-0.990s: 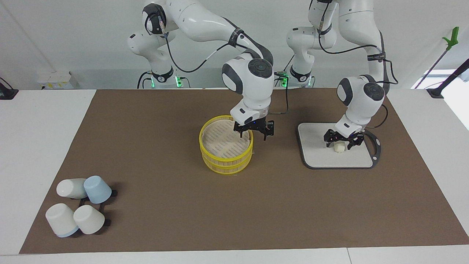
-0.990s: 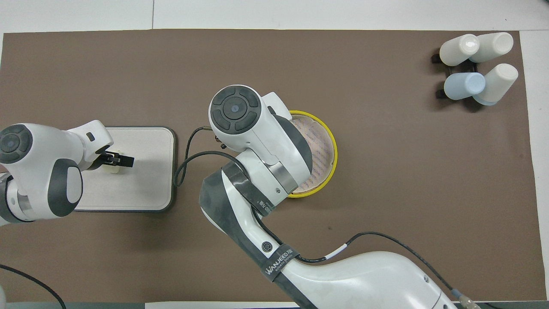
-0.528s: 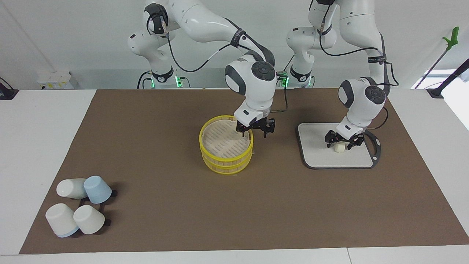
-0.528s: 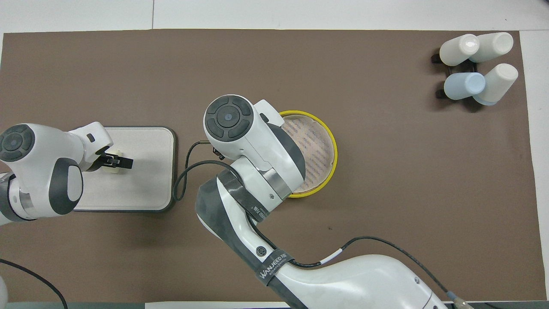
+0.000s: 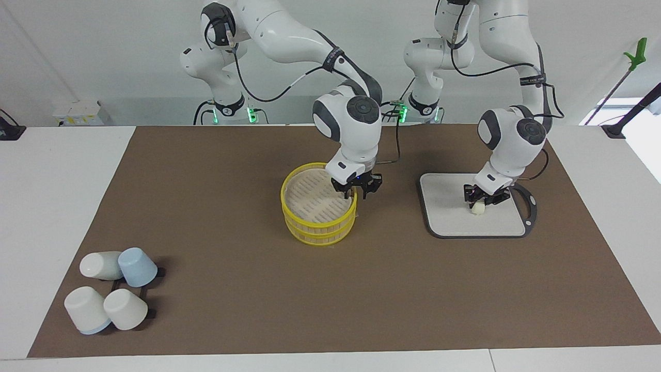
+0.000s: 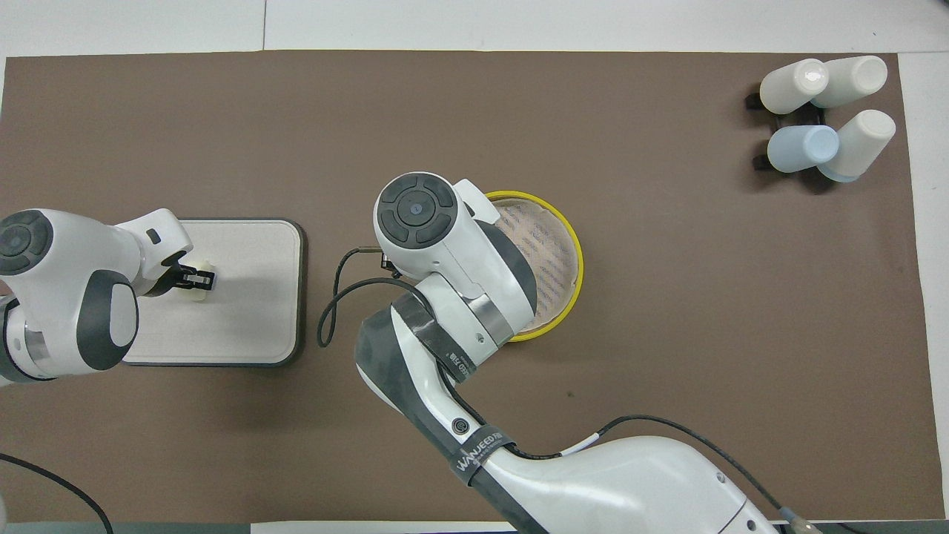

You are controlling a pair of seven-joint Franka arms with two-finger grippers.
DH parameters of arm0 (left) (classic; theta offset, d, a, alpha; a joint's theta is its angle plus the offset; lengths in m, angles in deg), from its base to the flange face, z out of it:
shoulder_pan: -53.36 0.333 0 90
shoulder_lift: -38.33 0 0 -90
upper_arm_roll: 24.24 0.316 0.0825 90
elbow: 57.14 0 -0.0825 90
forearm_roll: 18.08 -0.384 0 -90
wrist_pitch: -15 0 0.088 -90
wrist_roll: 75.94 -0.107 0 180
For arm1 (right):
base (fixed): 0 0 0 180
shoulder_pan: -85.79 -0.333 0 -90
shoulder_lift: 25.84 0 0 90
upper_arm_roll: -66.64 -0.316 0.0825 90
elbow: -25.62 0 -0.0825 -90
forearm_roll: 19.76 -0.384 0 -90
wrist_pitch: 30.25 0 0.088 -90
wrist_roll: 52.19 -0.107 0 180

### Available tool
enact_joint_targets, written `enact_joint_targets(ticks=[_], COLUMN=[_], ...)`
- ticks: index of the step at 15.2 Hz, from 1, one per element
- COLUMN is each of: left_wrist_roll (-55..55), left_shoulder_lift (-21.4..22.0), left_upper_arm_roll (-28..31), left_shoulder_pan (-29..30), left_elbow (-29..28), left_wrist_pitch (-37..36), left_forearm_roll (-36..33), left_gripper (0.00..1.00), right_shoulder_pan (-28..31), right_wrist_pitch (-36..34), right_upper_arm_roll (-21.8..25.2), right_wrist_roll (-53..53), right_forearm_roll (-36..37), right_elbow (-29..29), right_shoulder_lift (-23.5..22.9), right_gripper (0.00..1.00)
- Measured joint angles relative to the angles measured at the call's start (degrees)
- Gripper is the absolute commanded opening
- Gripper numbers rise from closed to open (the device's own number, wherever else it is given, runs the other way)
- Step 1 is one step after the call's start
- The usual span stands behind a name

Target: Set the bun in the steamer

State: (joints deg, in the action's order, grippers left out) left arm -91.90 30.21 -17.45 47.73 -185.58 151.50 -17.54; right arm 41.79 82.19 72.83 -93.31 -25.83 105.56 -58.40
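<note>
The bun (image 5: 478,207), a small cream-white lump, is gripped between the narrowed fingers of the left gripper (image 5: 483,199) on the gray board (image 5: 444,206). The steamer (image 5: 318,210) rim is pinched by the right gripper (image 5: 356,190).

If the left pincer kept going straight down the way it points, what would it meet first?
The bun: the left pincer points down with its fingers closed around it. Directly beneath lies the gray board, though whether the bun still rests on it is unclear.
</note>
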Motion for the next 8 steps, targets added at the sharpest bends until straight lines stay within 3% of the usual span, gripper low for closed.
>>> enact_joint_targets(ticks=[1, 4, 8], left_wrist_roll=[0.0, 0.0, 3.7], left_shoulder_lift=[0.0, -0.1, -0.4], left_upper_arm_roll=[0.0, -0.1, -0.3], left_shoulder_pan=[0.0, 0.0, -1.2], left_elbow=[0.2, 4.0, 16.4], left_wrist_pitch=[-0.4, -4.9, -18.5], left_forearm_roll=[0.1, 2.3, 5.7], left_gripper=[0.28, 0.28, 0.28], right_shoulder_pan=[0.0, 0.2, 0.8], right_wrist_pitch=[0.0, 0.5, 0.2], right_upper_arm_roll=[0.0, 0.3, 0.4], right_wrist_roll=[0.0, 0.5, 1.9], right_forearm_roll=[-0.2, -0.7, -1.8], right_elbow=[0.0, 0.1, -0.1], right_shoulder_lift=[0.1, 0.5, 0.7], right_gripper=[0.0, 0.0, 0.0])
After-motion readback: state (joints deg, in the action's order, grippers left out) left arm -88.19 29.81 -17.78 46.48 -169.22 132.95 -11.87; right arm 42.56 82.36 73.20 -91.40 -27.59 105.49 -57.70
